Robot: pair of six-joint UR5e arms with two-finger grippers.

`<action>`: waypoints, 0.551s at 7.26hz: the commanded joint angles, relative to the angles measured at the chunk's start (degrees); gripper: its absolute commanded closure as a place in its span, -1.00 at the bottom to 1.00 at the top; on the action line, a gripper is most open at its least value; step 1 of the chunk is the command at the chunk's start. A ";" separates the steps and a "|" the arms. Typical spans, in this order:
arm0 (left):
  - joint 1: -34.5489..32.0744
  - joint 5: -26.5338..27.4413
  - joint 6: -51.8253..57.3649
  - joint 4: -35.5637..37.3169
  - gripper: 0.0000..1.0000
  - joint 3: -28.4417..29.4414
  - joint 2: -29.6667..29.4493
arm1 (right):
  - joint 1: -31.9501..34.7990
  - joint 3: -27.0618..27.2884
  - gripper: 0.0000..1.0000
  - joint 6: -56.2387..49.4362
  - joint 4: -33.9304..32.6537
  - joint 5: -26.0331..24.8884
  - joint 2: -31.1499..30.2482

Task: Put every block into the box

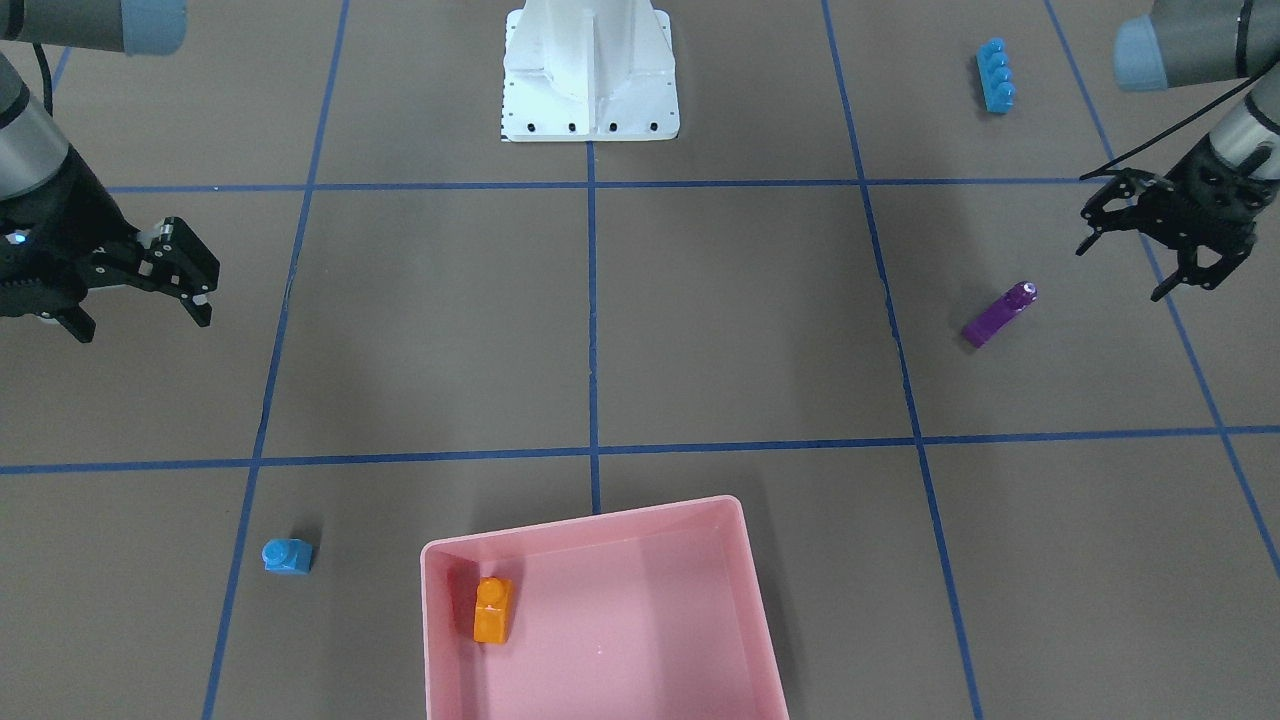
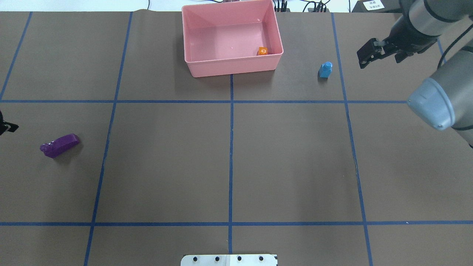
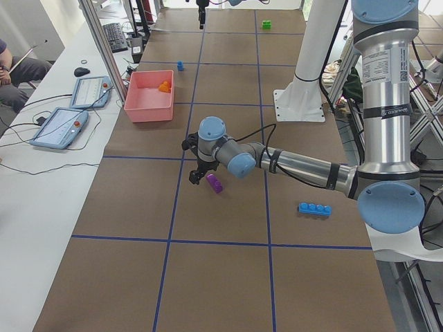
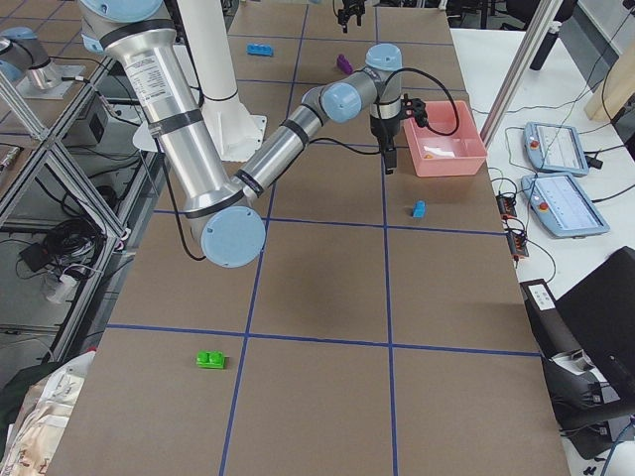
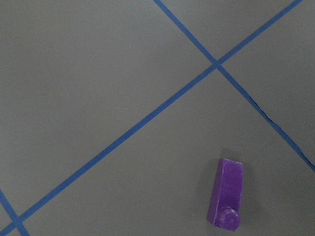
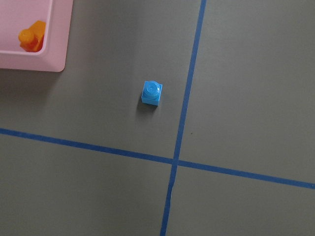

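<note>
Orange block [image 1: 492,609] lies in box [image 1: 600,545], apparently cornered.

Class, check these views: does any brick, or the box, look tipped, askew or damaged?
The purple brick, out on the robot's left side of the table, lies tipped on its side with its stud pointing sideways. The small blue brick, by contrast, sits stud-up. Nothing else stands out.

Legible text: none | small white printed card [image 2: 373,4]: characters too blurred | pale sticker on grey arm tube [image 3: 383,69]: unreadable
</note>
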 commanded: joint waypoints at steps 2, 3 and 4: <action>9.75 5.78 -3.78 -3.60 -1.00 4.01 -0.54 | 0.05 2.98 -0.99 -0.49 -0.03 0.01 -2.71; 10.46 5.78 -3.78 -3.88 -1.00 5.25 -1.15 | 0.05 2.98 -0.99 -0.49 -0.03 0.01 -2.63; 10.99 5.78 -3.87 -3.79 -1.00 5.87 -1.77 | 0.05 2.98 -0.99 -0.49 -0.03 0.01 -2.63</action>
